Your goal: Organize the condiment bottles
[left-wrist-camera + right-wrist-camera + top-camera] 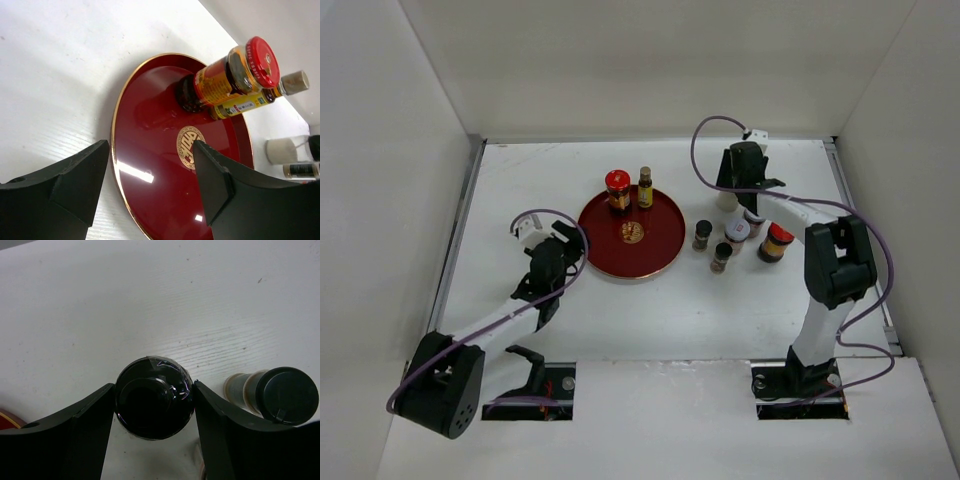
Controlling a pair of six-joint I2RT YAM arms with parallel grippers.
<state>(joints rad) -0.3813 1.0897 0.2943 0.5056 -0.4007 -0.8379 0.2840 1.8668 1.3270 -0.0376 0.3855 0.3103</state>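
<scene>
- Condiment bottles, top view: standing in two lots, with a red-capped jar and a slim gold-capped bottle sitting side by side at the far edge of the red tray, and several more waiting loose on the desk just right of it.
- Reaching down with the right claw over the farthest loose bottle; hanging the left claw beside the tray's left rim, well apart from any bottle.
- Left wrist view: holding the left claw apart with nothing between the fingers, looking across the red tray towards the red-capped jar and the slim gold-capped bottle, touching or very nearly.
- Right wrist view: clamping the right claw on a black-capped bottle, fingers pressing on both sides of the cap; leaving a dark-capped bottle just beside on the right, apart from the fingers.
- Judging the step in hand: picking up the next loose bottle, with two apparently placed already.
- Calling next for a straight lift clear of the neighbour, a carry leftward over the rim, and a gentle setting-down on bare tray near the pair without knocking them; probably risking a slip, gripping so high on the bottle.
</scene>
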